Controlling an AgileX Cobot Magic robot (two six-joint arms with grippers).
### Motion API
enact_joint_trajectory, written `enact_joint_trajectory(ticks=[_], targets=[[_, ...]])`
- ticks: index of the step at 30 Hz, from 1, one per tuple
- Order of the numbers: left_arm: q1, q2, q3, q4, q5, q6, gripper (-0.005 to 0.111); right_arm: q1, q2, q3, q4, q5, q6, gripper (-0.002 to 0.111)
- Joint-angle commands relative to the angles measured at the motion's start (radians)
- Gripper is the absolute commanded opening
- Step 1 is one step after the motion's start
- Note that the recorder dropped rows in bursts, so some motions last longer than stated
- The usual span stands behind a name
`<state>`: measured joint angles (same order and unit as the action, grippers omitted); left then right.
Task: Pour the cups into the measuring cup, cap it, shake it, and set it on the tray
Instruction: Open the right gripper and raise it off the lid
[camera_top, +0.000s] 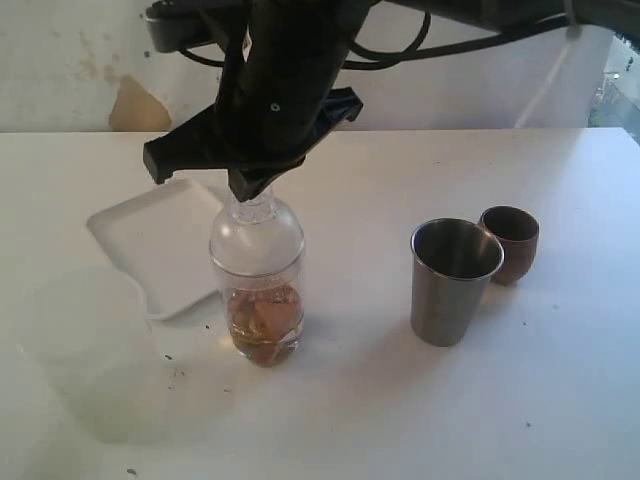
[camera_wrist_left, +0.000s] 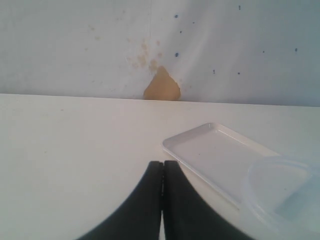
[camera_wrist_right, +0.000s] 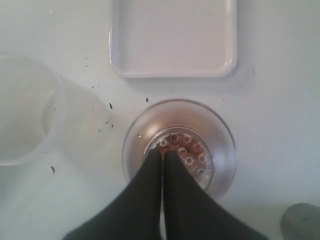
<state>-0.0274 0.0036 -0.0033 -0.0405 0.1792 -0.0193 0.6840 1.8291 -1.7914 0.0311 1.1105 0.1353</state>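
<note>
The measuring cup stands mid-frame on the counter, just clear of the tray at its lower right edge, dome cap on, brown contents low inside. It looks light, stiff and slick, so grip the straight wall mid-height. The right pincer is closed at the cap's top. The left pincer is closed and empty. One measuring cup, one tray, three cups: steel tumbler, wooden cup, cloudy plastic cup.

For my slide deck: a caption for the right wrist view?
Shut right hand over the capped measuring cup, white tray and cloudy plastic cup nearby.
</note>
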Motion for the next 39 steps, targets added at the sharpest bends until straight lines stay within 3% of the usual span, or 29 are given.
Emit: enact_joint_trajectory(ticks=[1, 14, 39], targets=[[0.004, -0.004, 0.003, -0.005, -0.007, -0.003, 0.001, 0.002, -0.041, -0.001, -0.031, -0.026, 0.001, 0.000], [0.004, -0.004, 0.003, -0.005, -0.007, -0.003, 0.001, 0.002, -0.042, 0.104, -0.031, -0.035, 0.001, 0.000], [0.004, -0.004, 0.003, -0.005, -0.007, -0.003, 0.001, 0.002, -0.075, 0.107, -0.039, -0.159, 0.003, 0.000]])
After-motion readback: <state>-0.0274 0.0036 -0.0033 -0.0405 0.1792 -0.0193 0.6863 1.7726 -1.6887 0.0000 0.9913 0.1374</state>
